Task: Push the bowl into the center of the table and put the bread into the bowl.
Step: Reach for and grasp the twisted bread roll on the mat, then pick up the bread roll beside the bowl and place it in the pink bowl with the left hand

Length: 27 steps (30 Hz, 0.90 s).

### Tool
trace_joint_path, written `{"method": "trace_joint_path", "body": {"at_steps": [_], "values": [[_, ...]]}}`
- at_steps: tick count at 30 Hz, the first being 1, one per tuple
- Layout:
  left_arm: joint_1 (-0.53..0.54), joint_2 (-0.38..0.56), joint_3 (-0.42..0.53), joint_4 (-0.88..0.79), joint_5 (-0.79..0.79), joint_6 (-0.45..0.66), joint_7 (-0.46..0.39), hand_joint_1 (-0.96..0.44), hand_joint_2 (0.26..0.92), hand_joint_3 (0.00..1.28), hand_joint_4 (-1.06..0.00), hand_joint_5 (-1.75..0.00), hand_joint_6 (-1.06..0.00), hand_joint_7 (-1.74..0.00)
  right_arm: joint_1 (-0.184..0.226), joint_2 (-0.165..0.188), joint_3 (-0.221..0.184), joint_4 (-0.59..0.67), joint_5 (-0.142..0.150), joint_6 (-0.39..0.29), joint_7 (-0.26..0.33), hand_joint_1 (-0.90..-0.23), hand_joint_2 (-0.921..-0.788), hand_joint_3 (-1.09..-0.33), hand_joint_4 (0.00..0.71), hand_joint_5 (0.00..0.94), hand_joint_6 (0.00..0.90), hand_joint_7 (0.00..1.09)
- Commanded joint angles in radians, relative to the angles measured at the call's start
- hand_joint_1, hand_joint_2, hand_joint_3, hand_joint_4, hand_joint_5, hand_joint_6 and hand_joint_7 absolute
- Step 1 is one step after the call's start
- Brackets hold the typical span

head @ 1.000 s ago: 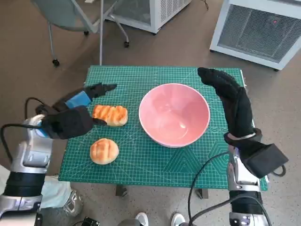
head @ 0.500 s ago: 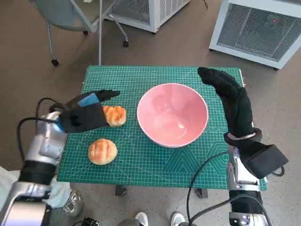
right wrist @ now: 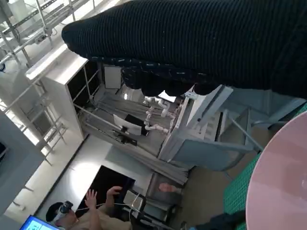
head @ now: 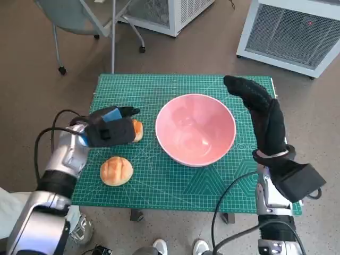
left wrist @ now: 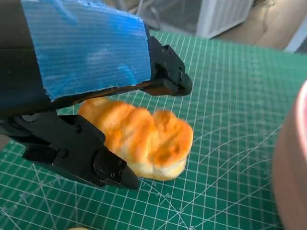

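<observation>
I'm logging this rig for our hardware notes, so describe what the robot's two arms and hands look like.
The left hand is black, hard-shelled and angular, with blue tape across its back; its pale silver-grey forearm carries a looping black cable. The right hand wears a black knitted glove, cuffed by a pale band above a black box-shaped wrist unit, with black cables along that forearm.

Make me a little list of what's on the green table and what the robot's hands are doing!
table: green cutting mat on top
bowl: pink bowl, empty, near the middle of the mat
bread one: long twisted loaf lying on the mat, left of the bowl
bread two: round bun, nearer the robot, untouched
left hand: left hand over the loaf, fingers on either side of it, not closed on it yet
right hand: right hand raised beside the bowl's right rim, holding nothing
bread in bowl: none yet
</observation>
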Motion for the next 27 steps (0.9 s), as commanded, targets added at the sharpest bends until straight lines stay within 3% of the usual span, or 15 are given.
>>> {"method": "trace_joint_path", "body": {"at_steps": [1, 2, 5, 6, 7, 8, 10, 14, 18, 27], "values": [[-0.045, -0.015, -0.03, 0.067, 0.025, -0.023, 0.022, 0.1, 0.828, 0.03, -0.55, -1.51, -0.62, -0.05, 0.03, 0.005, 0.0, 0.0, 0.011, 0.005, -0.002, -0.74, -0.921, -0.769, 0.146, 0.0, -0.001, 0.5], [-0.049, -0.016, -0.034, 0.077, 0.029, -0.028, 0.027, 0.2, 0.861, 0.05, -0.58, -1.42, -0.66, -0.06, 0.031, 0.005, 0.0, -0.002, 0.012, 0.006, -0.002, -0.74, -0.921, -0.77, 0.146, 0.0, -0.001, 0.5], [-0.059, -0.018, -0.051, 0.11, 0.042, -0.048, 0.049, 0.29, 0.896, 0.11, -0.58, -1.36, -0.74, -0.19, 0.033, 0.006, 0.0, -0.006, 0.014, 0.006, -0.001, -0.737, -0.921, -0.77, 0.146, 0.0, -0.001, 0.5], [-0.062, -0.017, -0.055, 0.121, 0.044, -0.058, 0.058, 0.32, 0.905, 0.13, -0.58, -1.35, -0.71, -0.32, 0.034, 0.006, 0.0, -0.008, 0.015, 0.006, -0.001, -0.736, -0.921, -0.77, 0.146, 0.0, -0.001, 0.5], [-0.063, -0.016, -0.058, 0.131, 0.046, -0.072, 0.068, 0.25, 0.908, 0.13, -0.58, -1.32, -0.69, -0.52, 0.036, 0.007, 0.0, -0.01, 0.016, 0.006, 0.0, -0.735, -0.921, -0.77, 0.146, 0.0, -0.001, 0.5], [-0.065, -0.015, -0.06, 0.141, 0.048, -0.084, 0.076, 0.13, 0.914, 0.12, -0.6, -1.24, -0.64, -0.89, 0.037, 0.007, 0.0, -0.011, 0.017, 0.006, 0.0, -0.732, -0.921, -0.77, 0.146, 0.0, -0.001, 0.5], [-0.067, -0.012, -0.062, 0.152, 0.049, -0.104, 0.087, 0.07, 0.917, 0.1, -0.63, -1.18, -0.63, -1.06, 0.039, 0.008, 0.0, -0.013, 0.018, 0.005, 0.0, -0.729, -0.921, -0.77, 0.146, 0.0, -0.001, 0.5], [-0.068, -0.002, -0.057, 0.157, 0.043, -0.139, 0.096, 0.01, 0.92, 0.08, -0.66, -1.12, -0.63, -1.21, 0.041, 0.009, 0.0, -0.013, 0.017, 0.002, 0.0, -0.725, -0.921, -0.77, 0.146, 0.0, -0.001, 0.5], [-0.064, 0.013, -0.04, 0.131, 0.026, -0.161, 0.093, 0.0, 0.92, 0.08, -0.67, -1.13, -0.62, -1.22, 0.04, 0.01, -0.001, -0.007, 0.019, -0.001, 0.001, -0.723, -0.921, -0.77, 0.146, 0.0, -0.001, 0.5], [0.002, 0.083, 0.05, -0.132, -0.046, -0.176, 0.057, 0.0, 0.92, 0.08, -0.67, -1.14, -0.61, -1.21, 0.039, 0.01, -0.001, -0.003, 0.024, -0.004, 0.005, -0.722, -0.921, -0.769, 0.147, 0.001, -0.001, 0.5]]}}
